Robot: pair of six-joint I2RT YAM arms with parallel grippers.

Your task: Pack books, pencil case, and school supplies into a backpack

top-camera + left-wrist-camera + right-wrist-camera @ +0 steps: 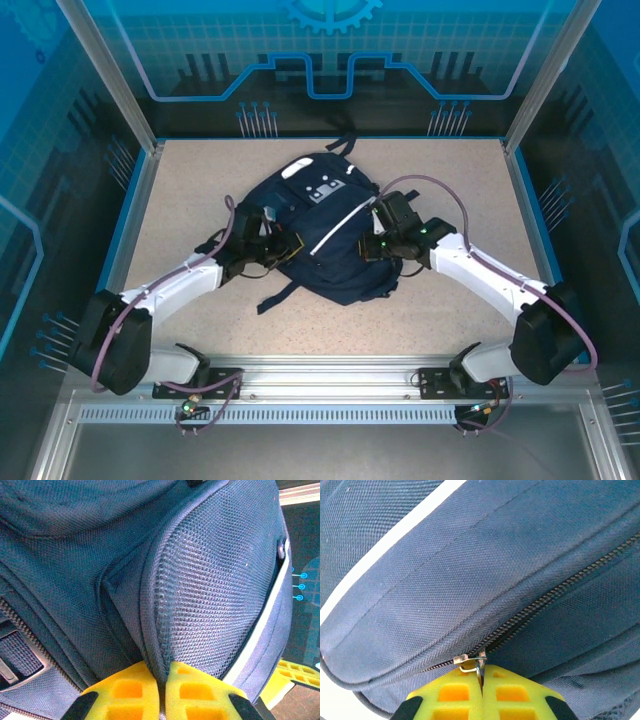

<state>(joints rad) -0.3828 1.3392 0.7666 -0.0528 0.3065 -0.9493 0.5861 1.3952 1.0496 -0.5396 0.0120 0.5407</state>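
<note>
Blue-lit panels wall in a speckled beige table point(180, 200). At the middle of the overhead frame the large dark navy fabric backpack point(320, 235), with thin white stripes and light grey patches, lies flat with its top loop toward the upper edge.

On its left side the left gripper point(162, 675) has its yellow jaws pinched together on a fold of cloth at the seam of the navy mesh side pocket point(215, 595), low in the left wrist view. On its right side the right gripper point(482, 677) has its jaws clamped on the small metal zipper pull point(479, 662) at the bottom centre of the right wrist view. From there the dark zipper track point(560, 592) runs to the upper right, and its teeth look parted just beyond the pull.

We judge the bag soft, limp and fairly light. The woven cloth should grip well, but it will bunch and follow any tug. A stitched seam makes a sensible anchor, and the pull tab is the place to draw the zipper. That tab is thin and smooth, so we expect it could slip free if pulled off the line of the track.
</note>
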